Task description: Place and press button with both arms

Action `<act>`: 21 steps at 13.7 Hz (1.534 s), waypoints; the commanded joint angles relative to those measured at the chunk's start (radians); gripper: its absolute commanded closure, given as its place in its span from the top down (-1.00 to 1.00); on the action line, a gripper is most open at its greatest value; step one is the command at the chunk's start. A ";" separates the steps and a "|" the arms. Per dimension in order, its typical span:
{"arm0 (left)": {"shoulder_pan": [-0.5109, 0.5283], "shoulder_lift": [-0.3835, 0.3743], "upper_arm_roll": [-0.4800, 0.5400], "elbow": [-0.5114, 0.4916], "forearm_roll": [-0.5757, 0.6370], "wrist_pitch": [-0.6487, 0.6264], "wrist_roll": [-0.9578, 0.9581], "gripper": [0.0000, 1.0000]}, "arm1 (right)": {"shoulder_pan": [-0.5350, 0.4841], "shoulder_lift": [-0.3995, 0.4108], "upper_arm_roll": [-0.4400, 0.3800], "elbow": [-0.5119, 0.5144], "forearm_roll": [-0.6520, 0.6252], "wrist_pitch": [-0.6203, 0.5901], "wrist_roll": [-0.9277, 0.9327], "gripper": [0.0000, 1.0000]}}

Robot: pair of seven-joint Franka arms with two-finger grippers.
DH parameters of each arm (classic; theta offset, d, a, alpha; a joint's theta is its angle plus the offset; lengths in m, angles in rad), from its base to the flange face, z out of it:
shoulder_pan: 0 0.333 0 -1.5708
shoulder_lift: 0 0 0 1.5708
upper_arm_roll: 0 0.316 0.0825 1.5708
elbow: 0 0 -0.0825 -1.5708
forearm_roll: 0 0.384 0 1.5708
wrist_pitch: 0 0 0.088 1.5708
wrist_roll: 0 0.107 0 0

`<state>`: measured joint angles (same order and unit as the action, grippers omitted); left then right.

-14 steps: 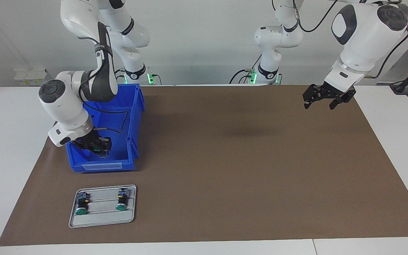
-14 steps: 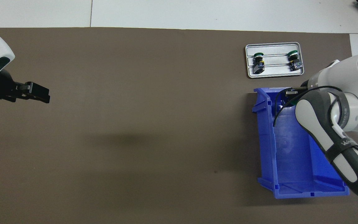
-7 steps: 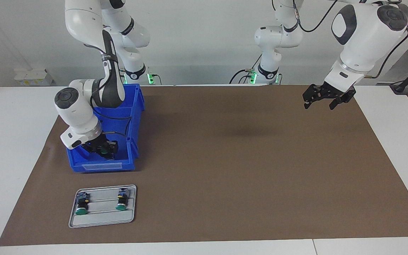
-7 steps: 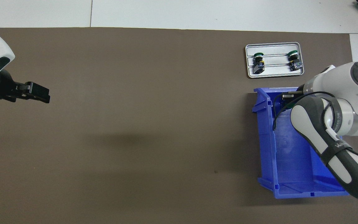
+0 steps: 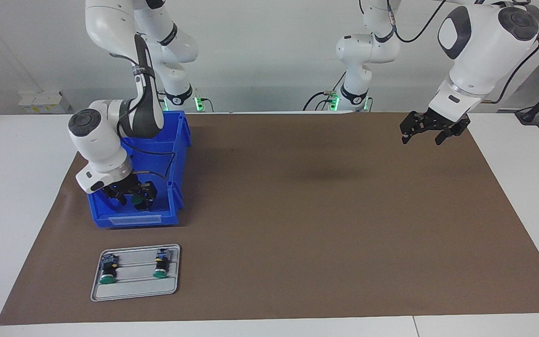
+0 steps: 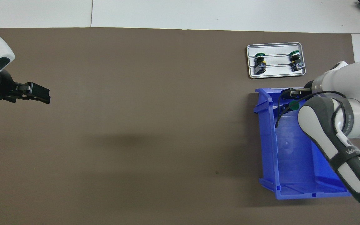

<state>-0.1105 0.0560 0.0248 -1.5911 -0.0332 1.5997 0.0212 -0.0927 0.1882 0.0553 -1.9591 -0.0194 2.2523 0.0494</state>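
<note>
Right gripper [image 5: 131, 199] releases a green-capped button [image 5: 139, 202] in the blue bin [image 5: 169, 154].
Left gripper [image 5: 431, 131] waits upper right of the facing view, fingers spread; two buttons lie on the grey tray [image 5: 134, 290].

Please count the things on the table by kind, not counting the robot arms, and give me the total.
Green push buttons: 3, two on the tray and one in the blue bin
Blue bins: 1
Grey trays: 1
Brown mats: 1
Total: 6
</note>
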 commanded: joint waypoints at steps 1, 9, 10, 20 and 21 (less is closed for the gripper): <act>0.011 -0.028 -0.005 -0.036 -0.010 0.023 0.010 1.00 | -0.001 -0.084 0.008 -0.014 0.019 -0.035 0.078 0.88; 0.011 -0.028 -0.006 -0.036 -0.010 0.023 0.010 1.00 | 0.053 -0.193 0.011 0.133 0.018 -0.284 0.179 0.94; 0.011 -0.028 -0.006 -0.036 -0.008 0.023 0.010 1.00 | 0.053 -0.187 0.011 0.182 0.018 -0.331 0.179 0.94; 0.011 -0.028 -0.005 -0.036 -0.008 0.023 0.010 1.00 | 0.091 -0.173 0.011 0.393 0.018 -0.618 0.184 0.98; 0.011 -0.028 -0.006 -0.035 -0.008 0.023 0.010 1.00 | 0.091 -0.176 0.011 0.387 0.018 -0.622 0.184 0.99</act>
<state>-0.1105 0.0559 0.0250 -1.5911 -0.0332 1.5999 0.0211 0.0025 -0.0019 0.0618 -1.5917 -0.0191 1.6597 0.2178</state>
